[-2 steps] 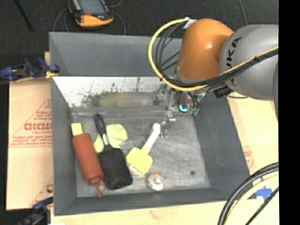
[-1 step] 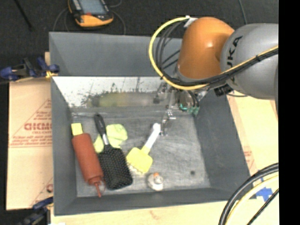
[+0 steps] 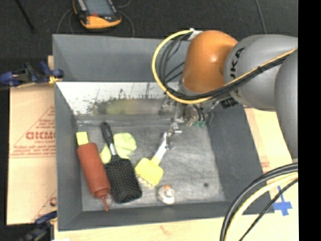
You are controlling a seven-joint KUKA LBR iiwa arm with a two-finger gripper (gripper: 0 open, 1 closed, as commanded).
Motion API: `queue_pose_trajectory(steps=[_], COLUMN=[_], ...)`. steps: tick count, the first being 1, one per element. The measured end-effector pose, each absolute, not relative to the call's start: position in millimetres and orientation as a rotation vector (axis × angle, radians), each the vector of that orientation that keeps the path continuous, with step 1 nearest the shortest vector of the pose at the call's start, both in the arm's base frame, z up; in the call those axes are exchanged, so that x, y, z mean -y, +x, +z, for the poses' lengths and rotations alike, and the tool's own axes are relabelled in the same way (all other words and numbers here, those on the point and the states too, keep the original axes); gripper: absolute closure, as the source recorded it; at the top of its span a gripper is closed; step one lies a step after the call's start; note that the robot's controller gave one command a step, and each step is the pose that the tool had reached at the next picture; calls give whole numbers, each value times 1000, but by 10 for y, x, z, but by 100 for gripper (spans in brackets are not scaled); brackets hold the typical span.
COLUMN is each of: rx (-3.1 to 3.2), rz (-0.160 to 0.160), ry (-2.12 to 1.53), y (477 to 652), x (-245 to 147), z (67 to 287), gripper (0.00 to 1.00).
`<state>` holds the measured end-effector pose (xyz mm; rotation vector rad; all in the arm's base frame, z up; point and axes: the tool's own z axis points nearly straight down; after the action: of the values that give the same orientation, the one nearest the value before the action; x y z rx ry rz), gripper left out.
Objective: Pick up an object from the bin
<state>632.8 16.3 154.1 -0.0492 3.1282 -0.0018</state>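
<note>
Yellow dish brush [image 3: 149, 170] | handle [image 3: 161, 149] tip at gripper [image 3: 174, 130] | centre of bin [image 3: 100, 59]

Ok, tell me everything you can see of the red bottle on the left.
The red bottle looks like soft plastic: a cylinder tapering to a red nozzle. It lies on its side on the bin floor beside the left wall, nozzle toward the near wall. A small yellow block sits at its flat end; the black hairbrush lies against its other side.

red bottle [image 3: 93, 168], black hairbrush [image 3: 122, 179], yellow-headed white-handled brush [image 3: 149, 170], grey bin [image 3: 110, 59]
</note>
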Motion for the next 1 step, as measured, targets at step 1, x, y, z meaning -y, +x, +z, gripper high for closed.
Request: queue_pose_trajectory(steps=[1], rx=[-3133], rz=[-2], ry=[-74], y=[6251], x=[-53], z=[842], gripper=[0])
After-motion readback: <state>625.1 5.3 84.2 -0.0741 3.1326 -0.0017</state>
